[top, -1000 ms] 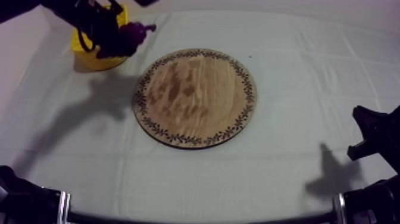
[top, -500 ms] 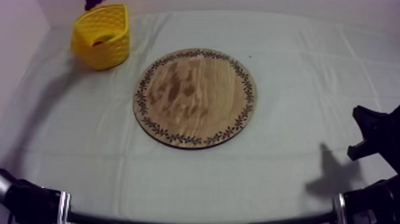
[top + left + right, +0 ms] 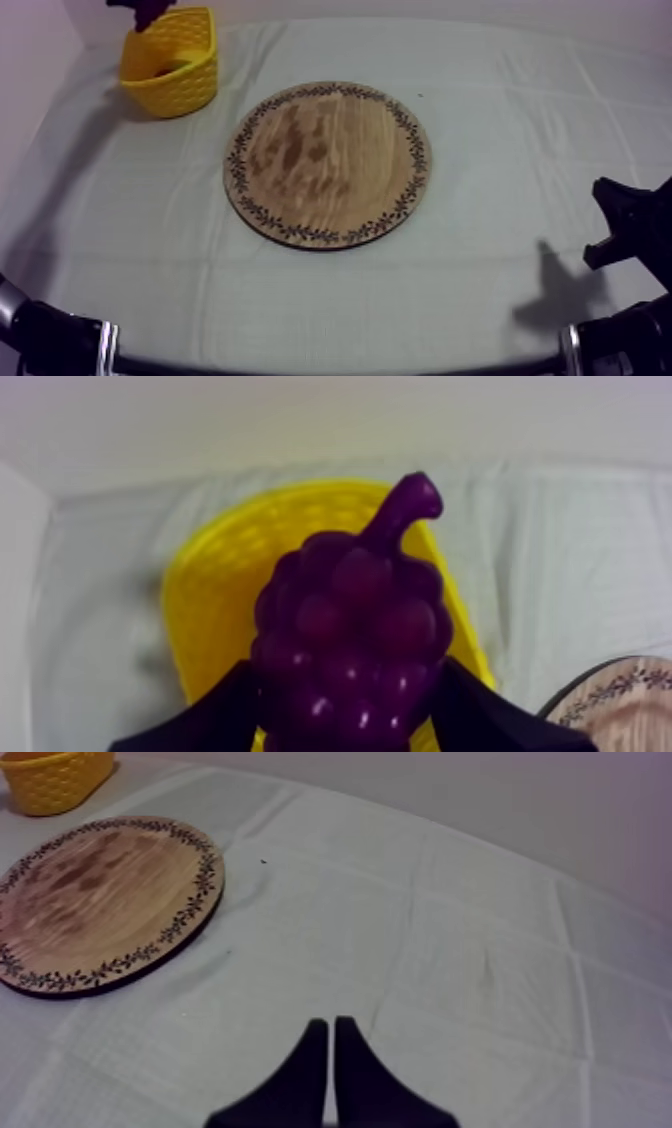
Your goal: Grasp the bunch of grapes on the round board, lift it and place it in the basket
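A purple bunch of grapes [image 3: 350, 626] hangs stem up with my left gripper [image 3: 348, 676] shut on it, one black finger [image 3: 215, 711] at each side. Directly under the bunch stands the yellow basket [image 3: 215, 601], and the bunch is above its rim, not inside. In the top view the grapes [image 3: 147, 11] show as a dark shape above the basket [image 3: 172, 62] at the far left. The round wooden board [image 3: 328, 163] lies bare at the table's middle. My right gripper [image 3: 328, 1047] is shut on nothing, low over the cloth, right of the board [image 3: 100, 902].
The right arm [image 3: 625, 228] rests at the table's right edge. Open cloth lies between the board and the basket [image 3: 55, 777], and all along the front. A rim of the board [image 3: 620, 701] lies just beside the basket.
A second ago my left gripper held the grapes beside the basket's near rim. It has since moved them back, over the basket. The right arm has stayed still.
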Motion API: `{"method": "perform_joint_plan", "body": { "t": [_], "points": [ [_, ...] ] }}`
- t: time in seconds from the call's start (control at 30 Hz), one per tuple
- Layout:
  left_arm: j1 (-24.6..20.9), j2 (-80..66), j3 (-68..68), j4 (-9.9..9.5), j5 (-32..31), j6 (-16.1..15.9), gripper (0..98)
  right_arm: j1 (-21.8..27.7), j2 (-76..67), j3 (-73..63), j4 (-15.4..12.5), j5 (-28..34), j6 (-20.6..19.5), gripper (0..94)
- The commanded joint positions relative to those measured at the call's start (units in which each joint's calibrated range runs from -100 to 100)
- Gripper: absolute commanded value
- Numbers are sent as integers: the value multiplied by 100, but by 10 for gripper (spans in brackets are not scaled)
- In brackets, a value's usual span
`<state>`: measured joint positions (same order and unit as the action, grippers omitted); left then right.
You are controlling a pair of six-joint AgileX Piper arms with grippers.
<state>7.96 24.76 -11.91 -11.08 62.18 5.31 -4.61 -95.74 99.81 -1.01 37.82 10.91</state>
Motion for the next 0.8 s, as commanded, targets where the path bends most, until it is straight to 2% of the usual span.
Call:
{"method": "perform_joint_plan", "body": {
  "t": [0.0, 0.63, 0.7, 0.77],
  "points": [
    [-2, 148, 52, -24, 11, 42, 460, 2, -1, -3, 1, 0, 1, 4],
    [-25, 661, -22, -91, 18, 117, 466, 2, -1, -3, 1, 0, 0, 4],
    [-25, 660, -24, -94, 2, 130, 504, 2, -1, -3, 1, 0, 0, 4],
    [-27, 651, -21, -100, -6, 182, 647, 2, -1, -3, 1, 0, 0, 4]
  ]
}}
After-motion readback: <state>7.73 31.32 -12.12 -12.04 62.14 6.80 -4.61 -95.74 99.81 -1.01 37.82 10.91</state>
